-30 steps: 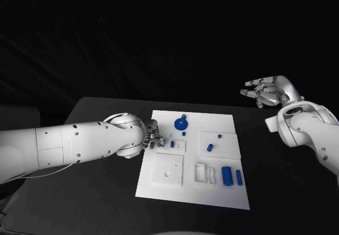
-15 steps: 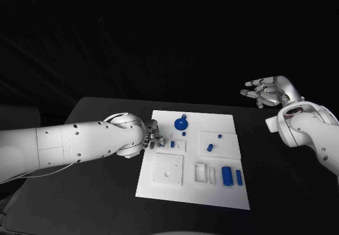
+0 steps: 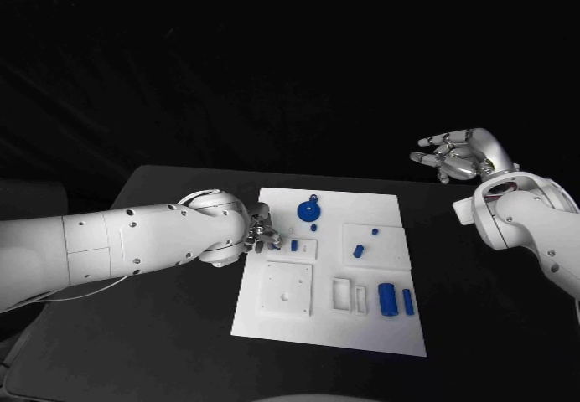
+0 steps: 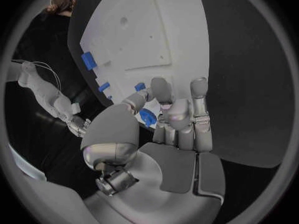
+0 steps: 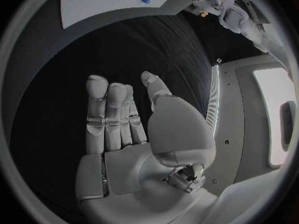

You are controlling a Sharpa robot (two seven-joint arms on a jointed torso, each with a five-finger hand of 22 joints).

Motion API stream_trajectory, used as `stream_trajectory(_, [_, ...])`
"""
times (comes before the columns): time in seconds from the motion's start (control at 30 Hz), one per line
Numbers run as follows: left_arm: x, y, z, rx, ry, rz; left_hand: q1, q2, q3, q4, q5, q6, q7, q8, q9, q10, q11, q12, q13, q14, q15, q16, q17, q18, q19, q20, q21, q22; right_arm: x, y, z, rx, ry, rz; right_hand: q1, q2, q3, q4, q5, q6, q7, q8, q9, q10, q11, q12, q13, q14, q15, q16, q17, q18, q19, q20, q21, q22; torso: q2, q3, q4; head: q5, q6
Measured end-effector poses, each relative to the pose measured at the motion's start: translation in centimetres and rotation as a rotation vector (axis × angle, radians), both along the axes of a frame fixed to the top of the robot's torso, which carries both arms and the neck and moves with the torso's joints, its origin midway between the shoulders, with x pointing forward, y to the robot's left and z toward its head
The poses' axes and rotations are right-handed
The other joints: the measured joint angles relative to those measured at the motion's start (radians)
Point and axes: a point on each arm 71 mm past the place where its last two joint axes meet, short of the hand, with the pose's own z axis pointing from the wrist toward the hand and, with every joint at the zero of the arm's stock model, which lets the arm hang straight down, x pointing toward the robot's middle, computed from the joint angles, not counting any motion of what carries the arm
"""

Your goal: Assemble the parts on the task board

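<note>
The white task board (image 3: 333, 322) lies in the middle of the table. My left hand (image 3: 261, 235) is at the board's left edge and pinches a small blue part (image 4: 147, 117) between thumb and fingers. Just beyond its fingertips a small blue piece (image 3: 294, 245) stands in a square socket. A round blue disc (image 3: 311, 211) sits at the far end of the board. Two blue cylinders (image 3: 387, 299) lie side by side near the right front. My right hand (image 3: 465, 155) hangs open in the air, far right of the board and holding nothing.
Two small blue pegs (image 3: 359, 250) sit on a raised square on the board's right half. A white square plate (image 3: 287, 289) with holes lies front left. Black tabletop surrounds the board on all sides.
My left arm has stayed still at the board's edge. The right hand and the parts on the board have not moved.
</note>
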Motion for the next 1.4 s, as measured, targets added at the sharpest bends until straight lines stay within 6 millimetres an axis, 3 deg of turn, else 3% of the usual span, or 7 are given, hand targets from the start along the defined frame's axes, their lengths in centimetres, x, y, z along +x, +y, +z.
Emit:
stream_trajectory(0.1, [0.10,-0.01,0.00,0.001,0.007,-0.001,0.000,0.000,0.000,0.000,0.000,0.000,0.000,0.000,0.007,0.000,0.000,0.000,0.009,0.000,0.000,0.000,0.003,0.008,0.004,0.004,0.000,0.000,0.01,0.01,-0.01,0.000,0.001,0.000,0.000,0.000,0.003,-0.003,0.000,0.000,0.000,0.000,0.000,0.000,0.000,0.000,0.000,0.000,0.000,0.000,0.000,0.000,0.000,0.000,0.000,0.000,0.000,0.0000,0.0000,-0.001,0.000])
stream_trajectory(0.57, [0.34,-0.09,0.00,0.007,0.030,-0.007,-0.012,0.011,-0.003,-0.003,-0.004,0.000,0.000,0.003,0.035,0.000,0.000,0.000,0.026,0.000,0.000,0.008,0.020,0.008,0.000,0.015,0.004,0.000,0.05,0.02,-0.09,-0.003,0.004,0.002,0.000,0.000,0.013,-0.013,0.000,0.001,-0.001,0.000,0.000,0.000,0.000,0.000,0.000,0.000,0.000,0.000,0.000,0.000,0.000,0.000,0.000,0.000,0.000,0.0000,0.0005,-0.002,-0.001])
stream_trajectory(0.63, [0.36,-0.09,0.00,0.006,0.033,-0.007,-0.018,0.015,-0.003,-0.003,-0.004,0.000,0.000,0.003,0.049,0.000,0.000,0.004,0.030,0.000,0.000,0.014,0.025,0.024,0.003,0.025,0.004,0.000,0.05,0.03,-0.10,-0.003,0.005,0.003,0.000,0.000,0.018,-0.018,0.000,0.001,-0.001,0.000,0.000,0.000,0.000,0.000,0.000,0.000,0.000,0.000,0.000,0.000,0.000,0.000,0.000,0.000,0.000,-0.0001,0.0006,-0.002,-0.001])
stream_trajectory(0.97, [0.38,-0.11,-0.06,0.007,0.039,-0.006,-0.045,0.023,0.007,-0.013,-0.012,0.000,0.000,0.003,0.102,0.000,0.000,0.016,0.039,0.000,0.001,0.020,0.036,0.023,0.002,0.034,0.004,0.000,0.10,0.04,-0.17,-0.007,0.006,0.003,0.000,0.000,0.029,-0.029,0.005,0.001,-0.001,0.000,0.000,0.000,0.000,0.000,-0.001,0.000,0.000,0.000,-0.001,0.000,0.000,0.000,0.000,0.000,0.000,-0.0006,0.0007,0.000,0.000])
stream_trajectory(1.03, [0.39,-0.13,-0.06,0.007,0.040,-0.006,-0.051,0.024,0.013,-0.019,-0.012,0.000,0.000,0.003,0.111,0.000,0.000,0.019,0.041,0.003,0.004,0.020,0.038,0.038,0.003,0.035,0.004,0.000,0.11,0.04,-0.19,-0.007,0.007,0.003,0.000,0.000,0.029,-0.029,0.005,0.001,-0.001,0.000,0.000,0.000,0.000,0.000,-0.001,0.000,0.000,0.000,-0.001,0.000,0.000,0.000,0.000,0.000,0.000,-0.0006,0.0007,0.000,0.000])
stream_trajectory(1.4, [0.46,-0.44,0.05,0.017,0.052,-0.017,-0.058,0.023,0.022,-0.028,-0.011,0.000,0.000,0.006,0.128,0.000,0.000,0.026,0.044,0.003,0.005,0.026,0.045,0.039,0.004,0.047,0.011,0.000,0.19,0.18,-0.30,-0.008,0.010,0.005,0.000,0.000,0.036,-0.036,0.013,0.001,-0.001,0.000,-0.001,0.000,0.000,0.000,-0.002,0.000,0.000,0.000,-0.001,0.000,0.000,0.000,0.000,0.000,0.000,0.0000,0.0007,0.000,-0.001])
